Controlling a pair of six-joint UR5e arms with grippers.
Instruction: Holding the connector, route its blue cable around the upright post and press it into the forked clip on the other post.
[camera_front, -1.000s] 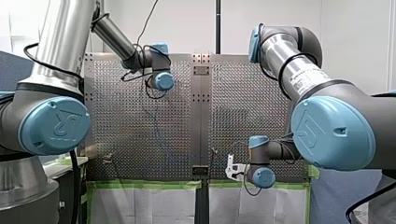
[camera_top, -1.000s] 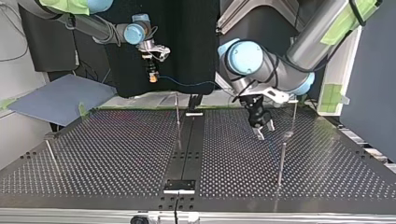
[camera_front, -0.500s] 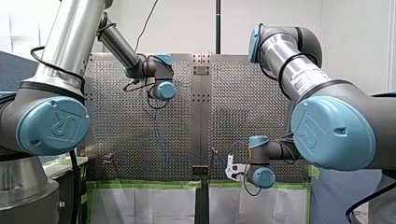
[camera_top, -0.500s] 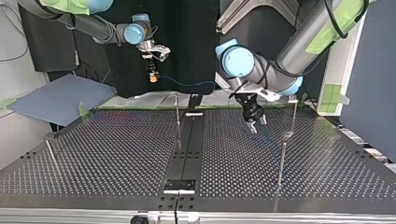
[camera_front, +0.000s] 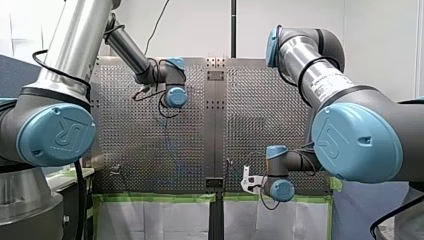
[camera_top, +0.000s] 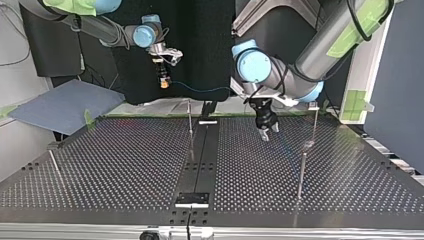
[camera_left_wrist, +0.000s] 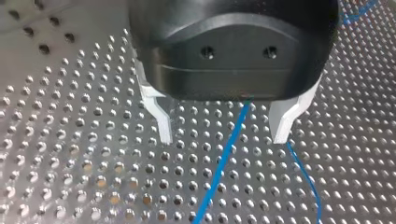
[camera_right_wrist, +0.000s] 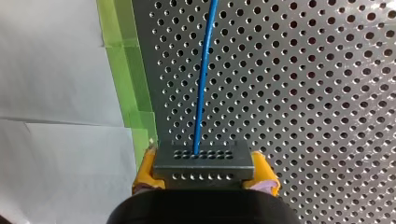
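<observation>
One perforated table (camera_top: 125, 165), two arms (camera_top: 320, 45), four thin posts (camera_top: 301, 172). In the top view, my left gripper (camera_left_wrist: 223, 137) hangs right of the middle post (camera_top: 190, 122), fingers spread either side of the one blue cable (camera_left_wrist: 224, 158). My right gripper (camera_right_wrist: 204, 173) is up-left of that post, yellow pads clamped on the single connector (camera_right_wrist: 203, 161)

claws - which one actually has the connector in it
My right claw: its yellow pads are shut on the grey connector, with the blue cable running out of it. My left claw is open, the cable merely passing between its fingers.
</observation>
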